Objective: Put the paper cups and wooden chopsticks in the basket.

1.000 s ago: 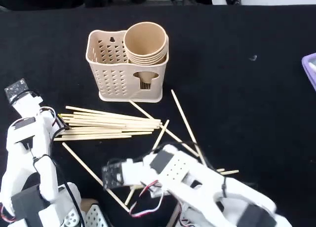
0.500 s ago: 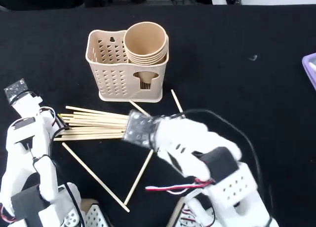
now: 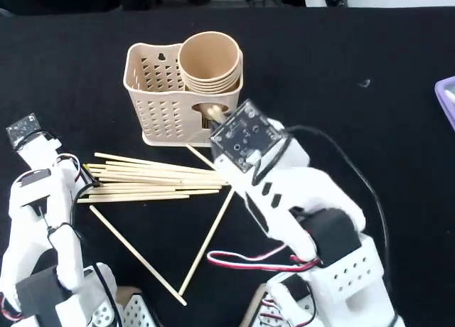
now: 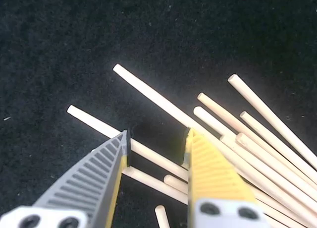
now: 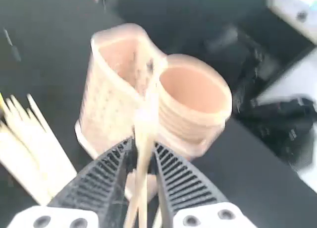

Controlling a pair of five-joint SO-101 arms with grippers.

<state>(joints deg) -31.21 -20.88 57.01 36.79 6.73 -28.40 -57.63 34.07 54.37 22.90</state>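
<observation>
The beige basket (image 3: pixel 167 103) stands at the back, with a stack of paper cups (image 3: pixel 210 60) in its right compartment. A pile of wooden chopsticks (image 3: pixel 153 179) lies in front of it. My right gripper (image 3: pixel 212 115) hovers at the basket's front wall, shut on a few chopsticks (image 5: pixel 142 134) held upright between its jaws (image 5: pixel 143 148), facing the basket (image 5: pixel 116 84) and cups (image 5: pixel 193 96). My left gripper (image 3: pixel 87 176) sits at the pile's left end. It is open (image 4: pixel 157 139), low over the chopstick tips (image 4: pixel 158 101).
Two loose chopsticks lie slanted on the near table, one (image 3: pixel 135 254) running left to front and one (image 3: pixel 210 243) beside the right arm. A purple object (image 3: pixel 446 96) shows at the right edge. The black table behind and right of the basket is bare.
My right arm rose from the near table and swung toward the basket, carrying chopsticks; a loose stick at the right is still on the table, partly hidden under the arm. The left arm has not moved.
</observation>
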